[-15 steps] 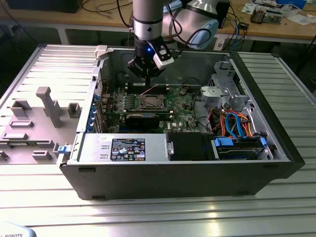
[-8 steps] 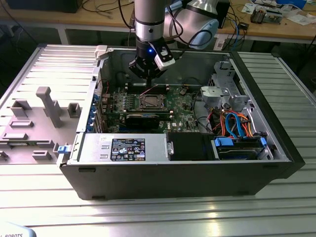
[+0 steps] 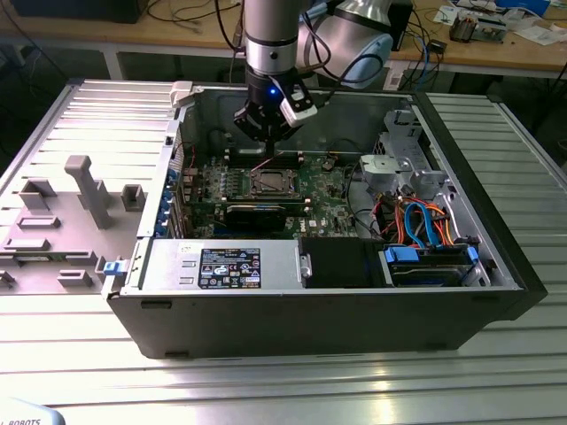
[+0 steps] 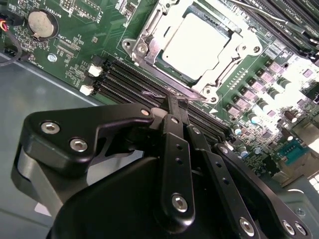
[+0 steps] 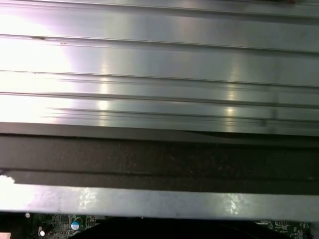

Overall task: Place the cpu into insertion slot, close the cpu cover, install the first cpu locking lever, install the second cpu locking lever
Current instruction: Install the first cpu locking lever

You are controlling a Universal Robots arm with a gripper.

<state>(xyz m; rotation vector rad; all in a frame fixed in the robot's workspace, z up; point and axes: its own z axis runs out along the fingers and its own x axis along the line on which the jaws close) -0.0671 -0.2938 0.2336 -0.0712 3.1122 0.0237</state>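
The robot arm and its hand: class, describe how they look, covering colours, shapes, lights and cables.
The arm is a silver-grey cylinder with a black band, ending at a wrist with a glowing blue light. A small white block sits beside the wrist, and dark cables run behind. The hand is matte black, built from rounded linkage bars joined by silver screws, tapering to slim fingers.

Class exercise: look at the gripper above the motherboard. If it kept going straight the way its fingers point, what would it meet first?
Most likely the thin metal lever beside the cpu cover: in the second wrist view, the closed gripper points right at it, near the memory slots. Depth is unclear, so contact may already exist.
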